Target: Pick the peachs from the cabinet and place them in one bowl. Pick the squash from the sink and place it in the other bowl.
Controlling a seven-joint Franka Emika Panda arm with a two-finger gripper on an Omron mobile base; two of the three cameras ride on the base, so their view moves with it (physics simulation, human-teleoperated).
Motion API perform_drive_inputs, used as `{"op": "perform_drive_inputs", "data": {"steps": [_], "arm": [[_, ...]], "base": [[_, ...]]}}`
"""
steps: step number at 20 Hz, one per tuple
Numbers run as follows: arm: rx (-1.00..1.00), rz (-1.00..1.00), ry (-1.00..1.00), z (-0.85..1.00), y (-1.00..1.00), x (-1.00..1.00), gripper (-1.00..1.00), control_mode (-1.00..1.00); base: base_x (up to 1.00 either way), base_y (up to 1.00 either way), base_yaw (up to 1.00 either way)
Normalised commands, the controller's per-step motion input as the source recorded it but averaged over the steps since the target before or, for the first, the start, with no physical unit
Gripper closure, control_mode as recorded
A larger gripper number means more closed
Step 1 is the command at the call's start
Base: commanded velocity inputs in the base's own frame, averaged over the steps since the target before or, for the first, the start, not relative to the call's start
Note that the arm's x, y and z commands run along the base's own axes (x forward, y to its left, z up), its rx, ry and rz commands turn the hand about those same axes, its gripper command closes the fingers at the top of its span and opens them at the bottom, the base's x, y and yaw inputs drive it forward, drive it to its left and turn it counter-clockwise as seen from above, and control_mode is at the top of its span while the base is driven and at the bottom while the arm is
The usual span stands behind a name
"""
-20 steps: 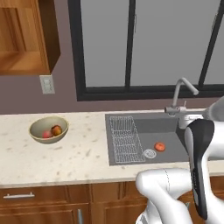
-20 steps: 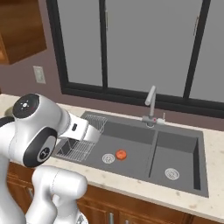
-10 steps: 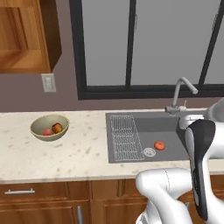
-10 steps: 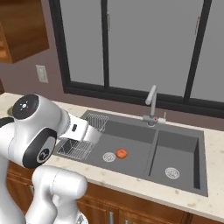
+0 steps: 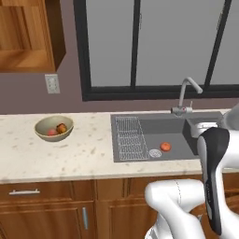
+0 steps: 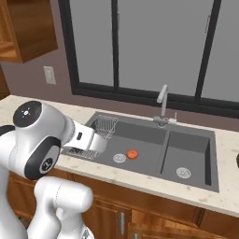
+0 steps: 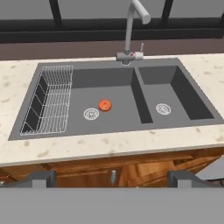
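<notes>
The small orange squash (image 7: 104,104) lies on the floor of the dark grey sink's left basin (image 7: 118,118), next to the round drain; it also shows as the squash (image 5: 165,147) and the squash (image 6: 132,154). My gripper (image 7: 112,180) is open and empty, held back from the counter's front edge and facing the sink. Two peachs (image 5: 61,127) sit in the pale tan bowl (image 5: 43,126) on the counter left of the sink. The cabinet (image 5: 51,37) hangs open at upper left. A dark sliver (image 6: 237,161) at the counter's far right may be the other bowl; too little shows to tell.
A wire rack (image 7: 49,105) fills the left end of the left basin. The curved silver tap (image 7: 129,30) rises behind the divider, with a window behind it. Wooden drawers (image 5: 42,210) run under the speckled counter (image 5: 79,158). A wall socket (image 5: 52,83) sits under the cabinet.
The whole picture has shifted slightly in both base views, so the cameras moved. The squash, bowl and peachs lie as before. The gripper stays open.
</notes>
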Motion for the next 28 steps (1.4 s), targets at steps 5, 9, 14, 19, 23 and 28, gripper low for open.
{"op": "perform_drive_inputs", "data": {"steps": [5,9,14,19,23,28], "arm": [[0.0,0.0,0.0,0.0,0.0,0.0,-1.0,1.0],[0.0,0.0,0.0,0.0,0.0,0.0,-1.0,1.0],[0.0,0.0,0.0,0.0,0.0,0.0,-1.0,1.0],[0.0,0.0,0.0,0.0,0.0,0.0,-1.0,1.0],[0.0,0.0,0.0,0.0,0.0,0.0,-1.0,1.0],[0.0,0.0,0.0,0.0,0.0,0.0,-1.0,1.0]], "base": [[0.03,-0.11,-0.05],[0.21,-0.04,-0.11],[0.61,0.0,-0.03],[0.67,0.0,0.01],[0.0,0.0,0.0],[0.0,0.0,0.0]]}}
